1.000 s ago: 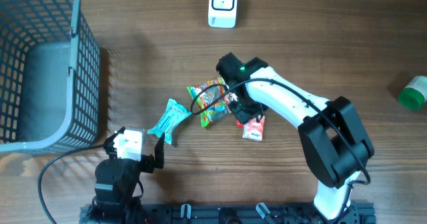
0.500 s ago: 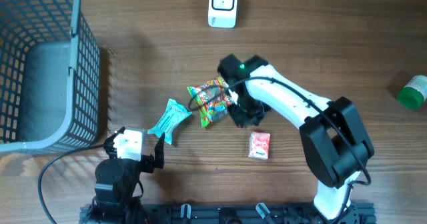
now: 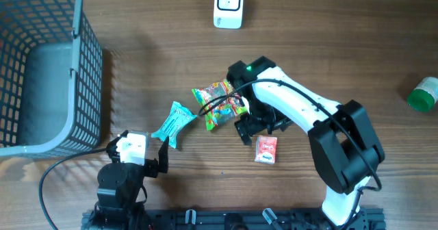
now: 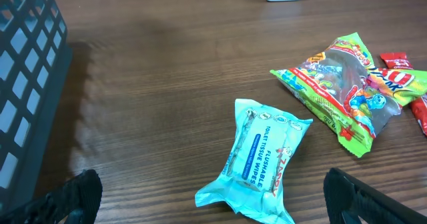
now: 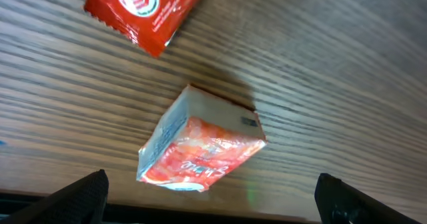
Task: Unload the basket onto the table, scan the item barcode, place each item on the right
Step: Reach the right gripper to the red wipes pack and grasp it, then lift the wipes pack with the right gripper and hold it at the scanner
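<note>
Lying flat on the counter (image 3: pixel 356 45), loose: red carton (image 3: pixel 265 149), the item to scan; barcode face not discernible. Right tool (image 3: pixel 260 127) hangs just above the carton, jaws spread, grasping nothing, likely poised to take hold. Candy bag (image 3: pixel 217 101) and wipes packet (image 3: pixel 174 122) lie left of the carton; scanner (image 3: pixel 228 5) stands well beyond it. Left tool (image 3: pixel 137 148), spread and empty, waits farther left, presumably unneeded.

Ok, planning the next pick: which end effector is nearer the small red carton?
Right. The right end effector hangs open almost over the small red carton; the left end effector sits well off to its left, by the blue wipes pack.
</note>
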